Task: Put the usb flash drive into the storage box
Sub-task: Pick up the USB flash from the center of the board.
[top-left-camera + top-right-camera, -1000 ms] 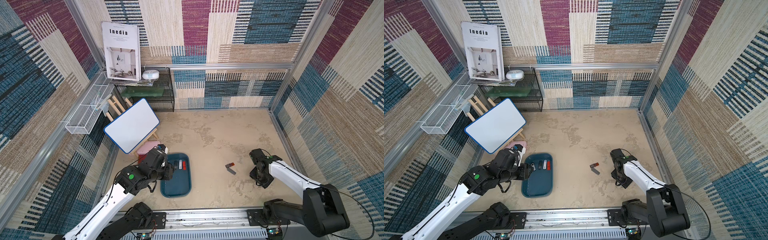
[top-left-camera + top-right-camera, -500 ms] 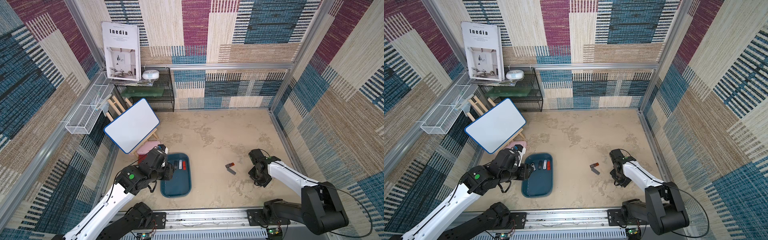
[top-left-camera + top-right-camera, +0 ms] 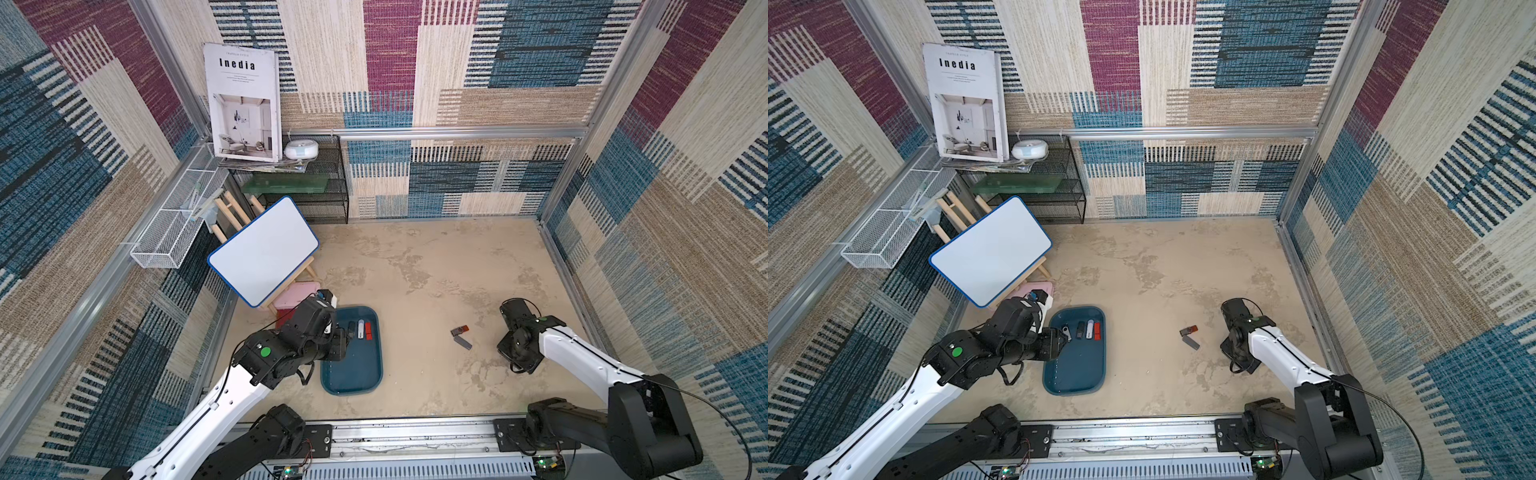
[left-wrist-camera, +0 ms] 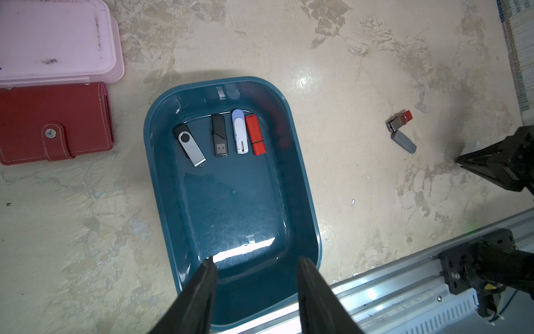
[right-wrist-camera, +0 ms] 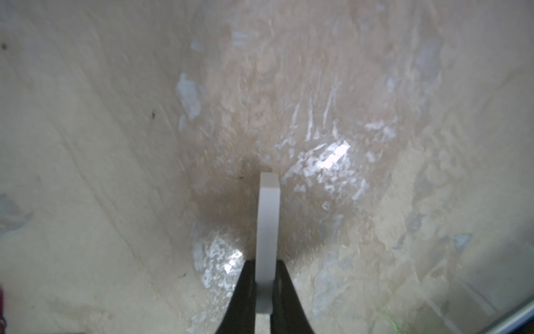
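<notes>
Grip: the right gripper point(image 5: 264, 261) has its jaws pressed onto a slim white drive point(image 5: 268, 219). The drive is held edge-on, with most of its length standing out past the tips, low over the table point(image 3: 415, 270) and well apart from the storage box point(image 4: 231, 208). The wrist view is blurred, so that this piece is a flash drive is probable, not certain. The left gripper point(image 4: 256, 260) hangs over the box with jaws spread and nothing between them. A row of four drives point(image 4: 220, 136) lies inside the box. A red drive point(image 4: 400, 121) and a grey drive point(image 4: 404, 141) lie close together on the table, between the box and the right gripper.

Handling, by judgement: light, rigid, with a smooth plastic shell. It is not fragile, but it is apt to pivot or slip in a pinch taken near one end. The best hold is across the flat faces near mid-length. The box rim is low, so release should come close above the box floor to avoid a bounce.
</notes>
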Robot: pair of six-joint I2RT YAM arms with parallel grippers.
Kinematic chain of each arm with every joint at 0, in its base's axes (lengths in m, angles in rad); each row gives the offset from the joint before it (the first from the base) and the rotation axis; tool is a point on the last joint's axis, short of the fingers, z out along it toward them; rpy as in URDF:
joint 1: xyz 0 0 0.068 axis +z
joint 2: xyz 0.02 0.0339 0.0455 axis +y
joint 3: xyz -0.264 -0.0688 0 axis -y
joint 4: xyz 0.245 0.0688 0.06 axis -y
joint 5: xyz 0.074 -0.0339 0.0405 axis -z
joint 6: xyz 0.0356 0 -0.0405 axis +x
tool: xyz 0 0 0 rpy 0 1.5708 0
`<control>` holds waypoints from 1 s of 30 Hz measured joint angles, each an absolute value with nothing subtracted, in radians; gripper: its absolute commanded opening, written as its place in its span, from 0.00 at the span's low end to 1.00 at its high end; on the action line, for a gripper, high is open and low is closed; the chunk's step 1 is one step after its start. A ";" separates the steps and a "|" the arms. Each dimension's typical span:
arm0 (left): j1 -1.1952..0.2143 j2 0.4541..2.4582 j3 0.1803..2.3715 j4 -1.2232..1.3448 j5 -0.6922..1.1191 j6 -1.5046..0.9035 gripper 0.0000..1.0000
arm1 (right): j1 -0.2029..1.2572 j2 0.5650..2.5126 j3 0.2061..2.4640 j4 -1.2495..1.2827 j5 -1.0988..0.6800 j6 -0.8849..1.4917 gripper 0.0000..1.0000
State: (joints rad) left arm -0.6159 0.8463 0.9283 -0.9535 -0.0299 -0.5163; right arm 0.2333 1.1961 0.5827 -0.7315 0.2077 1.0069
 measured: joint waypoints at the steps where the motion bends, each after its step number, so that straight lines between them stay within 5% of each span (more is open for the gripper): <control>1: -0.616 0.846 0.928 -0.953 -0.031 -0.516 0.50 | 0.235 1.179 0.591 -0.726 0.204 0.986 0.04; 9: -0.617 0.815 0.928 -0.954 -0.058 -0.522 0.50 | 0.331 0.913 0.642 -0.696 0.097 0.825 0.00; 14: -0.614 0.820 0.931 -0.958 -0.086 -0.524 0.50 | 0.605 0.875 0.725 -0.609 0.050 0.788 0.00; 22: -0.604 0.816 0.950 -0.989 -0.182 -0.546 0.50 | 1.022 1.197 0.886 -0.320 0.065 0.784 0.00; 30: -0.549 0.741 0.984 -1.057 -0.395 -0.596 0.57 | 1.138 1.514 1.037 -0.092 0.008 0.756 0.00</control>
State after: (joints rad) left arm -0.5488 0.7414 0.9844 -1.0569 -0.3950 -0.5957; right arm 1.1381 1.5135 1.0374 -0.0921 0.0082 0.7555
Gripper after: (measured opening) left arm 0.559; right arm 0.128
